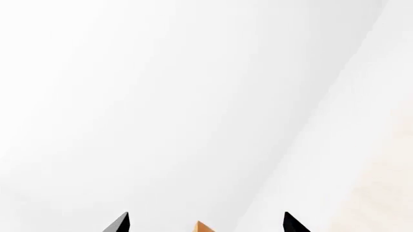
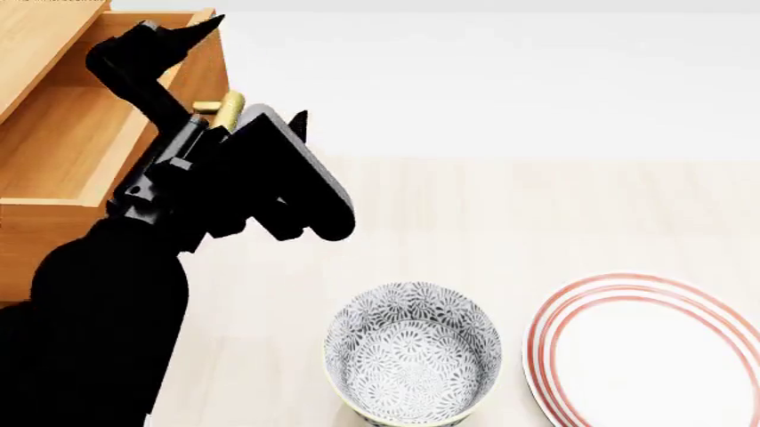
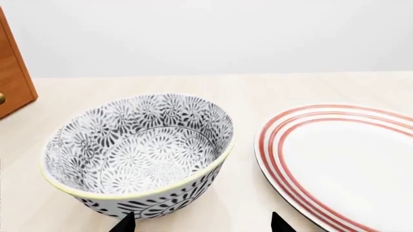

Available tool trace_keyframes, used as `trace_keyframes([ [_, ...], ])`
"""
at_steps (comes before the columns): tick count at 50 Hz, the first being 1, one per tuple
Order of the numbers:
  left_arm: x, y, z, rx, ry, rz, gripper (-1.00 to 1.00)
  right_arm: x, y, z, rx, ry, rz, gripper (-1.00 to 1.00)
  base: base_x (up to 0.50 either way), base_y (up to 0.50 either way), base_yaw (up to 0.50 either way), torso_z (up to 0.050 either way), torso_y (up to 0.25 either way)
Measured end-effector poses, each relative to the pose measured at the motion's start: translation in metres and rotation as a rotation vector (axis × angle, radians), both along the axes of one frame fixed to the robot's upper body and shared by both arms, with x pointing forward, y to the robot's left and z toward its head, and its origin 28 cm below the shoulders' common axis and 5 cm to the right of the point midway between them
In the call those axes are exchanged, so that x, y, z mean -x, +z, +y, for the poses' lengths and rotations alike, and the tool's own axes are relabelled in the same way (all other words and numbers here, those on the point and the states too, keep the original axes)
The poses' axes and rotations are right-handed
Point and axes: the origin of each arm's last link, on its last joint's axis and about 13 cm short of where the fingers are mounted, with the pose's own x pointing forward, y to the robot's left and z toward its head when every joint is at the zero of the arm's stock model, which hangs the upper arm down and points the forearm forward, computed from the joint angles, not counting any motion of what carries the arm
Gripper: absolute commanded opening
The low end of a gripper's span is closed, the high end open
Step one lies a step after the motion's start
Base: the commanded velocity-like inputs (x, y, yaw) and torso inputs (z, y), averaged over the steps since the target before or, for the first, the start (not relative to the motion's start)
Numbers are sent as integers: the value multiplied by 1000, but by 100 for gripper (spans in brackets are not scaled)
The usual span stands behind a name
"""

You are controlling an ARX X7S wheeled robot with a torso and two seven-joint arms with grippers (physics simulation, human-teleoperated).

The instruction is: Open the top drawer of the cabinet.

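Left wrist view: two dark fingertips of the left gripper (image 1: 205, 223) show at the frame edge, set well apart, so the jaws stand open. Between them pokes a small orange-brown wooden point, likely a corner of the cabinet (image 1: 202, 227), though too little shows to be sure. Beyond the tips there is only a white wall.

Head view: the left arm rises from the lower left of the frame and bends upward along the front of the cabinet (image 2: 36, 258). Its wrist is turned so the left gripper (image 2: 196, 31) points up and away, with the fingertips just above the front edge of the top drawer (image 2: 66, 133). That drawer is pulled out, its lighter wood box interior open to view beside and below the gripper. The brass handle (image 2: 226, 108) shows between the gripper's two open fingers. To the right of the arm, a patterned bowl (image 2: 412, 356) stands on the pale table (image 2: 511, 213), with a red-striped plate (image 2: 642, 347) beside it.

Right wrist view: the right gripper (image 3: 201, 223) shows two dark tips spread apart, holding nothing. The bowl (image 3: 139, 154) stands just ahead of them, the plate (image 3: 342, 159) close to one side, and a cabinet (image 3: 14, 82) corner farther off past the bowl
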Motion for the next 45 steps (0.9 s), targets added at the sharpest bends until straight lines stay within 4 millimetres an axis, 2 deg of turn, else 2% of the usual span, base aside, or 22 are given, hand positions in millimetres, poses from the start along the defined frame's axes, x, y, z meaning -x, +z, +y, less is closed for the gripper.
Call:
trace_keyframes([
  [9,0,15,6,159,34,14,100,0,0,0,3,-1,2,100,0,0,0,0,0],
  [23,-6,23,15,361,78,79,100,-1,1,0,7,-6,2,100,0,0,0,0,0],
  [45,-20,28,21,515,134,147,100,-1,1,0,12,-6,2,100,0,0,0,0,0],
])
